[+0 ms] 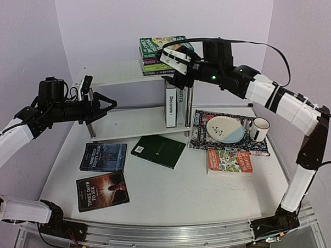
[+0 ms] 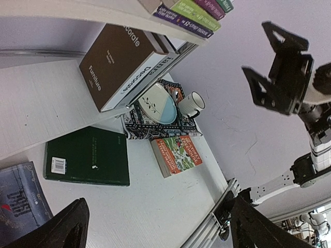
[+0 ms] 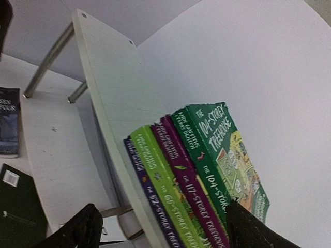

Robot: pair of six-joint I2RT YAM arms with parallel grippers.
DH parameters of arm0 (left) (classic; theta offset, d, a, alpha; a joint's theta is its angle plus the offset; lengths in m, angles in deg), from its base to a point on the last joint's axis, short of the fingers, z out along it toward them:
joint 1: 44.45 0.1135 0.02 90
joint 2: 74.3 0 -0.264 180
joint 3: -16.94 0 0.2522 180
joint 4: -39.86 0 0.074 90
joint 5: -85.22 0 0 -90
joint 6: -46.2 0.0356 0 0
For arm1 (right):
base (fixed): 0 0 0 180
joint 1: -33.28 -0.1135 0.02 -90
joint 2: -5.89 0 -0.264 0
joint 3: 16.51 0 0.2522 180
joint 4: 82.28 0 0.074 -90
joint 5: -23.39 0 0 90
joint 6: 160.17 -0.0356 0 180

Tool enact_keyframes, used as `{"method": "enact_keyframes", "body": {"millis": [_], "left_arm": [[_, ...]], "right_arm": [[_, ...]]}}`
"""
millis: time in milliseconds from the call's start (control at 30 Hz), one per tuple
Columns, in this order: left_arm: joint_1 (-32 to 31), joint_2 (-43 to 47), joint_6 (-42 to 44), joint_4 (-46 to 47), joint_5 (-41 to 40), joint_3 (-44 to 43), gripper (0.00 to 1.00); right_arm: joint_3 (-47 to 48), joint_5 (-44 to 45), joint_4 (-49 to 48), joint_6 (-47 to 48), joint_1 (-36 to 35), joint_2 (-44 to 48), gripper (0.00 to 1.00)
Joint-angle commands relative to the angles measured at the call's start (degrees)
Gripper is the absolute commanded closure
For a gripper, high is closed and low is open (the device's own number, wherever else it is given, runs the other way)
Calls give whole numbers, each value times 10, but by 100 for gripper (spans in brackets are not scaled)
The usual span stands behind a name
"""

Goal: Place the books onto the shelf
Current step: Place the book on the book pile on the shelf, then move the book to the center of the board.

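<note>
The white two-tier shelf [image 1: 114, 73] stands at the back of the table. A stack of Storey Treehouse books [image 1: 158, 53] lies on its top board at the right. Brown "Decorate" [image 1: 170, 107] and a grey book [image 1: 181, 104] stand upright on the lower board. On the table lie a dark green book [image 1: 158, 150], two dark-covered books [image 1: 103, 157] [image 1: 102, 191] and an orange Treehouse book [image 1: 228, 160]. My right gripper [image 1: 172, 69] is open just in front of the stack [image 3: 196, 170]. My left gripper [image 1: 111, 103] is open and holds nothing, by the lower board's left end.
A black patterned mat [image 1: 232, 143] at the right carries a plate [image 1: 225, 128] and a striped mug [image 1: 258, 129]. The shelf's chrome legs [image 1: 90, 127] stand close to my left gripper. Purple walls close in the back and both sides.
</note>
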Motion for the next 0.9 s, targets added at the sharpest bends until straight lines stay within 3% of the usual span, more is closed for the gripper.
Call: {"method": "enact_keyframes", "body": {"millis": [0,167,433,600,733,867], "left_arm": [[2,-11,9,12,-27,-66,3],[2,-34,-5,16,-37,-87,0],[2,-20,-46,46,-97,-55,0],[1,-27,-66,47,-114,-44,0],[1,-19,-49,56,-113,-35,0],[2,-14,-40,57,-94,-35,0]], "right_arm": [[-92,-132,28,-154,-3,87,20],[-226,-202,25,-211,-3,176,27],[-429,-314,24,-267,-3,290,19],[-477,-295,24,-425,-3,271,19],[-490,-249,25,-523,-3,234,5],[-483,-245,37,-601,-3,193,2]]}}
